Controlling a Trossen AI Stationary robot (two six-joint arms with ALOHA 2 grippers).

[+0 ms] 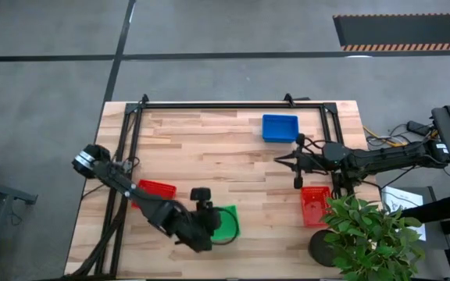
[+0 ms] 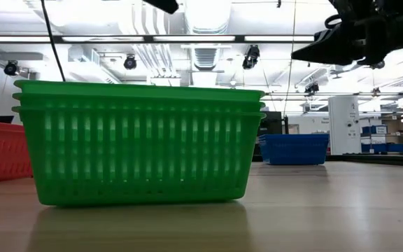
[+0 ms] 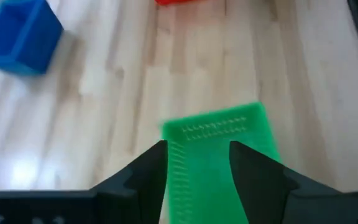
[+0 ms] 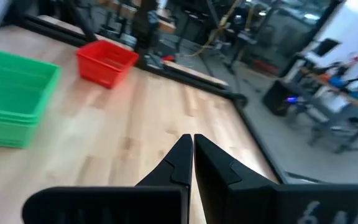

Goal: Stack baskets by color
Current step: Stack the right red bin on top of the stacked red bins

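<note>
Green baskets (image 2: 140, 143), stacked, stand at the table's near edge, with the left gripper (image 3: 197, 163) above them, fingers spread and grasping nothing. Red baskets (image 1: 155, 190) sit left and another red basket (image 1: 316, 204) right. Farther back, the right gripper (image 1: 281, 160) hovers clenched and empty near the blue baskets (image 1: 280, 127).

You're in a robotics lab or workshop: a wooden workbench (image 1: 209, 148) on grey concrete floor (image 1: 45, 86), exposed ceiling ducts (image 2: 208, 42), equipment racks (image 4: 303, 93) far behind, hazard-striped mat (image 1: 401, 31) beyond.

Nested green baskets (image 2: 140, 143), upright on table
</note>
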